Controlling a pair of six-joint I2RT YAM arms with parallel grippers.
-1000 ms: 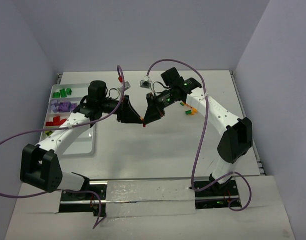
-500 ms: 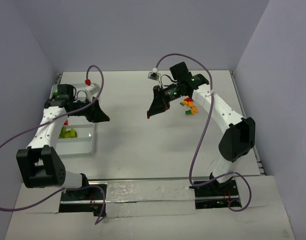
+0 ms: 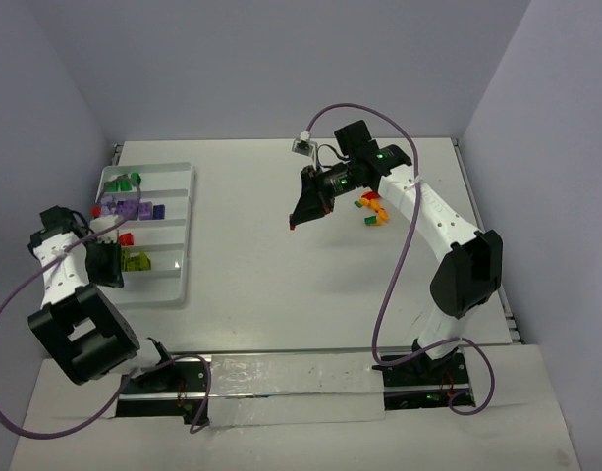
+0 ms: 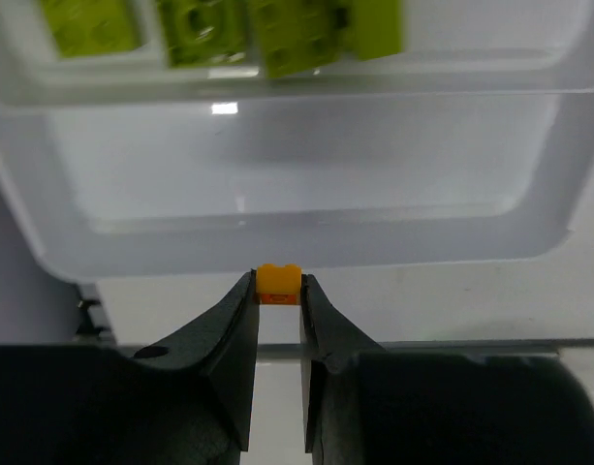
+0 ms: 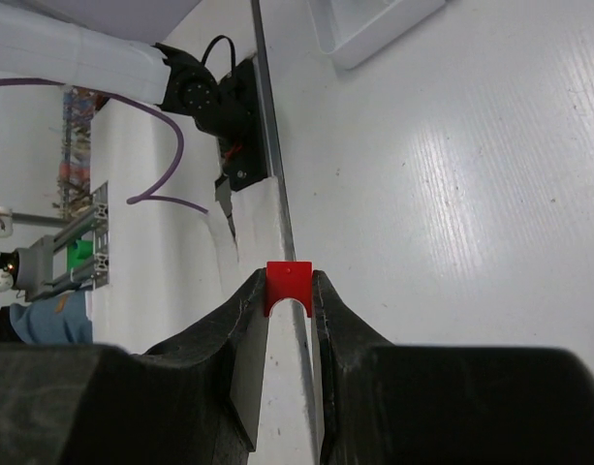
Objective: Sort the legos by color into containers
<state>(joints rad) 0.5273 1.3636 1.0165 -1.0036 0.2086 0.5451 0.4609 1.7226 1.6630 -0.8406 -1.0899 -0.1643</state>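
A tiny orange plastic brick is pinched between the two black fingertips of the left gripper. It hangs right over the near rim of the white see-through plastic tray. The tray has long thin boxes with ridges between them. In the left wrist view, a row of lime green bricks lies in the box one past the nearest one. From above, the tray sits on the left side of the white table. The dark green bricks are in the far box. Next come the purple bricks, then the red bricks, then the lime green ones. The left gripper is at the tray's left edge, but its tips are too small to see well from up there. A small red plastic brick is squeezed between the fingertips of the right gripper. That gripper hangs over the middle of the table, well apart from the tray. A little heap of loose bricks in orange, red and green lies on the table just beside the right arm.
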